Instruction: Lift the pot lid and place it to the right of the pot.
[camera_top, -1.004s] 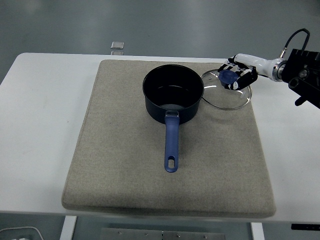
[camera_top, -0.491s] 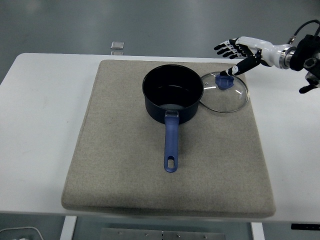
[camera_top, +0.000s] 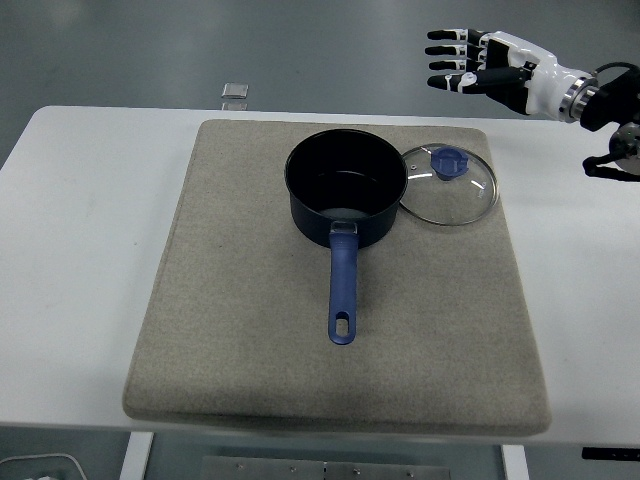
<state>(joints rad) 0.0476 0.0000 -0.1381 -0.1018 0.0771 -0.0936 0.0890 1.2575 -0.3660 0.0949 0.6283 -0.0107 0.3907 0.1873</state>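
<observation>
White table carried a grey mat. On it sat the pot, with the glass lid lying flat just right of it, touching. Above, the right hand hovered, fingers spread, holding nothing.

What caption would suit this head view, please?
Lid rests on mat right of pot; open right hand above.
</observation>
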